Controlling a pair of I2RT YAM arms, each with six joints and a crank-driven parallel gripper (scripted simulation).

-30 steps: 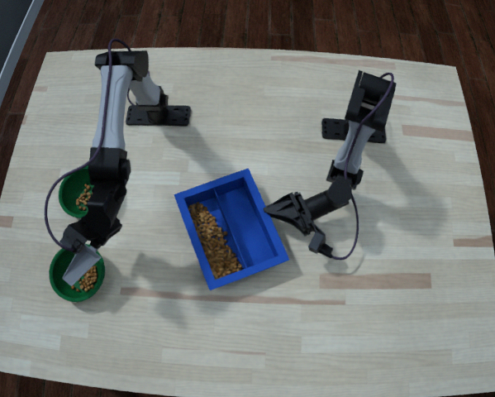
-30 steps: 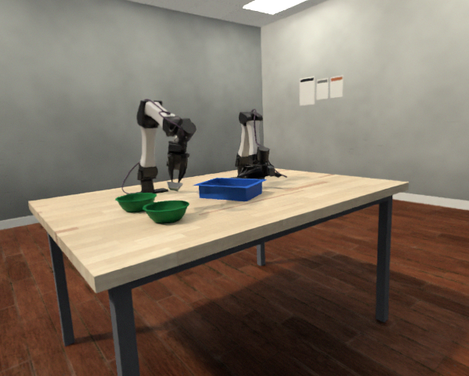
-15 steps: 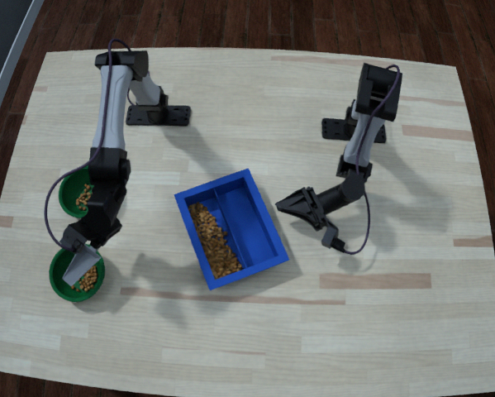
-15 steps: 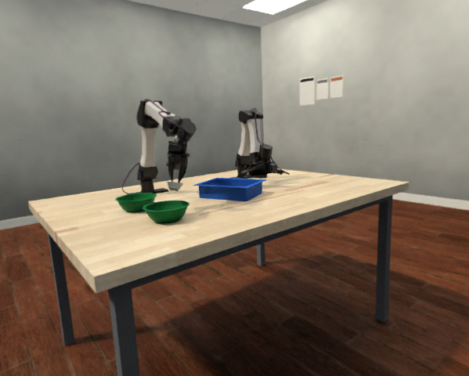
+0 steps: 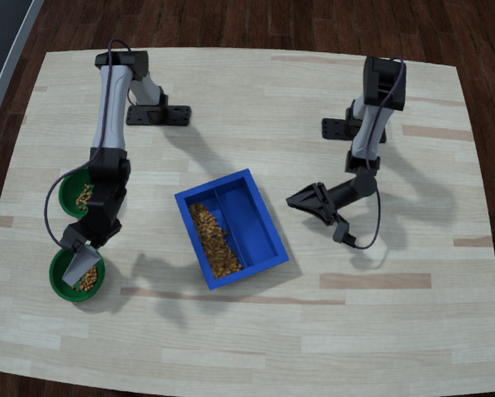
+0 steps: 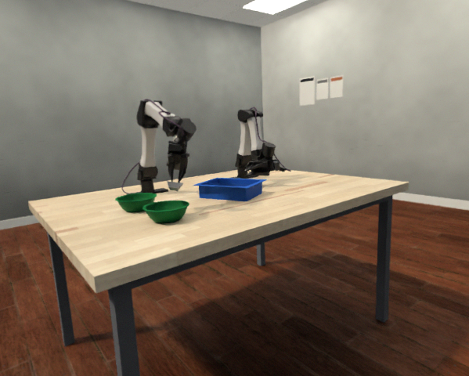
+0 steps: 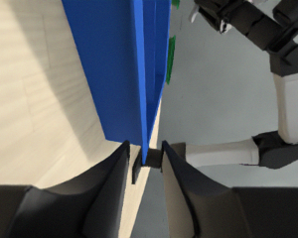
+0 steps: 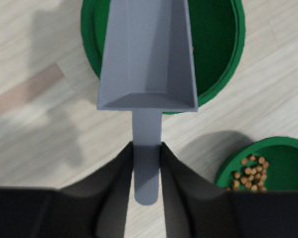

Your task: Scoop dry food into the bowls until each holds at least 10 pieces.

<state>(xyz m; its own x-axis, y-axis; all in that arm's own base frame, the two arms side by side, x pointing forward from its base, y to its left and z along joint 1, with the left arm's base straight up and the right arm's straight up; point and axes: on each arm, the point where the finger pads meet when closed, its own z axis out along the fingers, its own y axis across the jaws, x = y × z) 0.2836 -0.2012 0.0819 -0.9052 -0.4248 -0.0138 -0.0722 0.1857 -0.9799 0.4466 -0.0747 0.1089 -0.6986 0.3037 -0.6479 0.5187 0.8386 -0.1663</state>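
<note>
- Blue and open-topped, the plastic-looking box [image 5: 268, 220] [image 6: 230, 190] [image 7: 101, 64] is sitting flat near the middle of the pale wooden tabletop [image 5: 247, 337] [image 6: 266, 214] [image 7: 30, 104] [image 8: 50, 144], turned at an angle in the top view.
- A divider is splitting the box; brown dry food [image 5: 213, 241] is filling much of the left compartment, while the right one is showing bare blue floor.
- The grey trough-shaped scoop [image 5: 80, 266] [image 6: 174, 186] [image 8: 147, 55] is hanging above the near green round bowl [image 5: 54, 275] [image 6: 166, 212] [image 8: 219, 59], raised clear of the tabletop; its visible inside is showing no pieces.
- The right arm's black end effector [image 5: 86, 247] [image 6: 175, 180] [image 8: 147, 150] is closing narrowly around the scoop's flat handle, holding it.
- Tan pieces are lying in the near bowl, partly hidden by the scoop in the top view.
- The far green round bowl [image 5: 66, 206] [image 6: 135, 202] [image 8: 293, 174] is holding a small cluster of tan pieces, part of it being covered by the right arm from above.
- Both bowls are standing upright, left of the box.
- The left arm's black end effector [image 5: 288, 200] [image 6: 247, 171] [image 7: 147, 149] is hovering right of the box, its fingers standing narrowly apart with nothing gripped.
</note>
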